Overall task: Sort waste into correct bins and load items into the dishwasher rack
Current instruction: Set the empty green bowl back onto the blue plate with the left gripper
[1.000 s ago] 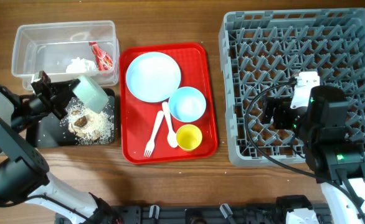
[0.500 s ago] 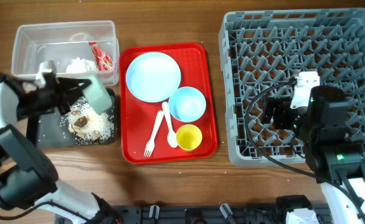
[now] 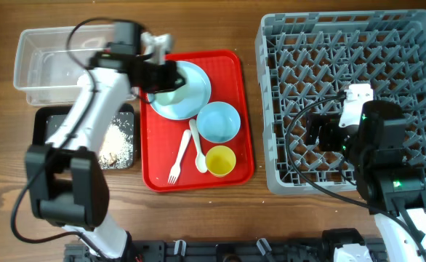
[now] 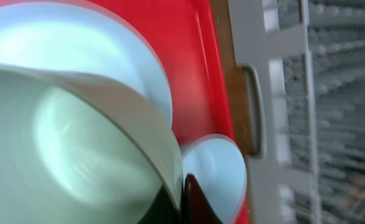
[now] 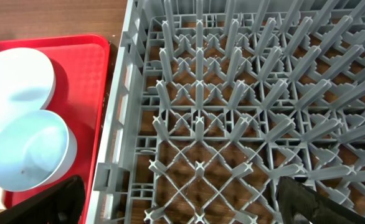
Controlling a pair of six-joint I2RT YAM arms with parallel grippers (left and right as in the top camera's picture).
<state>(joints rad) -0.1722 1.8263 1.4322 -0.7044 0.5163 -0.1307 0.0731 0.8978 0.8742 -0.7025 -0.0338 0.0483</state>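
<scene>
My left gripper (image 3: 162,78) is shut on the rim of the pale green bowl (image 3: 169,94) and holds it over the light blue plate (image 3: 191,76) on the red tray. In the left wrist view the bowl (image 4: 64,137) fills the left, with my jaws (image 4: 182,199) on its rim. The light blue bowl (image 3: 219,121), yellow cup (image 3: 220,160), white fork (image 3: 177,164) and spoon (image 3: 198,149) lie on the tray. Food scraps and rice (image 3: 115,142) lie in the black tray (image 3: 46,124). My right gripper (image 5: 182,205) is open and empty over the grey rack (image 3: 358,44).
The clear tub (image 3: 31,58) stands at the back left; my left arm crosses it and hides much of its inside. The red tray (image 3: 235,80) lies between the bins and the rack. The rack's pegs (image 5: 232,93) stand under my right gripper.
My left arm has swung right from over the black tray to over the red tray, carrying the pale green bowl. The scraps stay in the black tray. The right arm has not moved.
</scene>
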